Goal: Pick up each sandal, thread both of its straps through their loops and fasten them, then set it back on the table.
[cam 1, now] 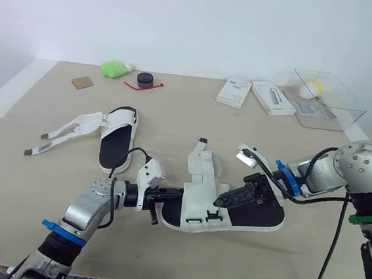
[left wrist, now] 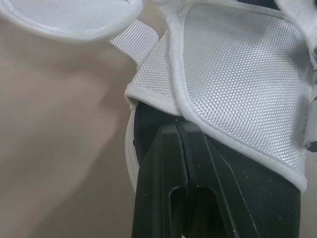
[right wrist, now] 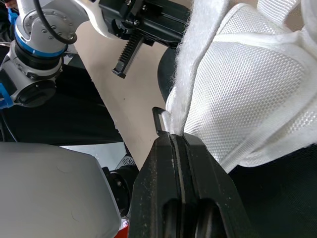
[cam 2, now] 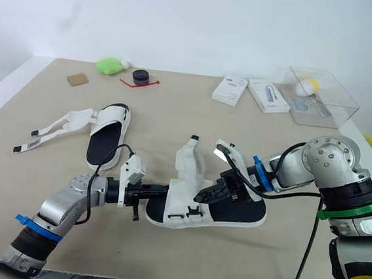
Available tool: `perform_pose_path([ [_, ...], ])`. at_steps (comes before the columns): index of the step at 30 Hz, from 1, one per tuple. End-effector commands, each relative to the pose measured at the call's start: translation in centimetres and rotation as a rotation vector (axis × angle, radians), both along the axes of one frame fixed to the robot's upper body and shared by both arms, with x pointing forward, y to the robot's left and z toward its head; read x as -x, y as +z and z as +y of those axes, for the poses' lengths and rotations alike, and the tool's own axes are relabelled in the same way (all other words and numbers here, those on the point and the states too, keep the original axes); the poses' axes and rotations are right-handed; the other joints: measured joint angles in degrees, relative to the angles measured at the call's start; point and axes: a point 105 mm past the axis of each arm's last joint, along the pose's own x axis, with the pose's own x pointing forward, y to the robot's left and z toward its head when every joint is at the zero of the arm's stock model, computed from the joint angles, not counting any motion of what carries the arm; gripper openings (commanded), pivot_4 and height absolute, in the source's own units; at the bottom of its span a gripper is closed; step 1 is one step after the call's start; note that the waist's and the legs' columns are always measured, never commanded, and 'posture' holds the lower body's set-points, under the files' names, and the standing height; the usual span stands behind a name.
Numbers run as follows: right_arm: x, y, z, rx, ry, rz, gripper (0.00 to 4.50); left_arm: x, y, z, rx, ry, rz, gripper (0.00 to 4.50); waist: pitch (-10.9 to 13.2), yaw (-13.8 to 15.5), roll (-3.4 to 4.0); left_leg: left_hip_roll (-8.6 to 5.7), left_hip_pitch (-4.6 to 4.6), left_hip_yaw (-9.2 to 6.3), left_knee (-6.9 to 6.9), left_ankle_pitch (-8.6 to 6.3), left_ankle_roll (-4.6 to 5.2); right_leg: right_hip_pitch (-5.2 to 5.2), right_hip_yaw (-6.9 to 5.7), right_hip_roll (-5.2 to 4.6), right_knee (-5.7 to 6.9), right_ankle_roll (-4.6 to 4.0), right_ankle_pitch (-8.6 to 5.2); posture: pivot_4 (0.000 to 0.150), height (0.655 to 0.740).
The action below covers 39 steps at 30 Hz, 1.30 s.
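One white sandal with a black footbed [cam 1: 248,215] lies near the table's front middle, its mesh upper flaps [cam 1: 203,171] standing up and one strap [cam 1: 247,155] loose. My left gripper [cam 1: 179,193] reaches in from the left and is shut at the edge of a mesh flap [left wrist: 237,69]; its fingertips [left wrist: 168,130] press together under it. My right gripper [cam 1: 223,199] comes in from the right, shut on the fuzzy edge of a white strap [right wrist: 198,64] beside the mesh upper [right wrist: 252,84]. The second sandal [cam 1: 117,139] rests at the left, straps [cam 1: 58,137] spread open.
A clear plastic box [cam 1: 328,100] stands at the back right, next to two flat white packages [cam 1: 235,91] [cam 1: 272,98]. A black round item [cam 1: 144,79], a green lump [cam 1: 112,68] and a brown square [cam 1: 82,82] lie along the back left.
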Motion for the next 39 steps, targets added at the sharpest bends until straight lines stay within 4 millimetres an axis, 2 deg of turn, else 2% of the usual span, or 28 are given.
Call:
perform_pose_path([
  [1,0.5,0.9,0.2,-0.031,0.029,0.011,0.03,0.0,-1.7,0.5,-0.050,0.032,0.049,0.00,0.00,0.00,-0.01,0.00,0.00,0.00,0.00,0.00,0.00,0.00,0.00,0.00,0.00,0.00,0.00,0.150,0.7400],
  [11,0.7,0.5,-0.1,-0.014,0.026,0.043,0.03,0.0,-1.7,0.5,-0.050,0.035,0.046,0.00,0.00,0.01,0.00,0.00,0.00,0.00,0.00,0.00,0.00,0.00,0.00,0.00,0.00,0.00,0.00,0.150,0.7400],
  [17,1.1,-0.8,-0.5,0.070,0.039,-0.009,0.03,0.1,-1.8,0.4,-0.048,0.035,0.049,0.00,-0.07,0.01,-0.09,0.00,0.00,-0.01,-0.01,0.00,0.00,0.00,-0.01,0.00,0.00,0.01,0.00,0.150,0.7400],
  [23,1.2,-1.2,-0.4,0.101,0.058,-0.060,0.03,0.1,-1.8,0.4,-0.051,0.034,0.048,0.00,-0.23,-0.02,-0.10,0.01,0.01,-0.01,-0.15,-0.03,-0.03,-0.04,-0.02,0.01,0.01,0.01,-0.01,0.150,0.7400],
  [39,2.5,-0.5,0.3,0.073,0.157,-0.094,0.03,0.1,-2.0,0.4,-0.053,0.038,0.052,0.00,-0.28,-0.01,-0.08,0.02,0.03,-0.04,-0.18,-0.06,0.01,-0.04,-0.08,0.02,0.01,0.03,0.00,0.150,0.7400],
])
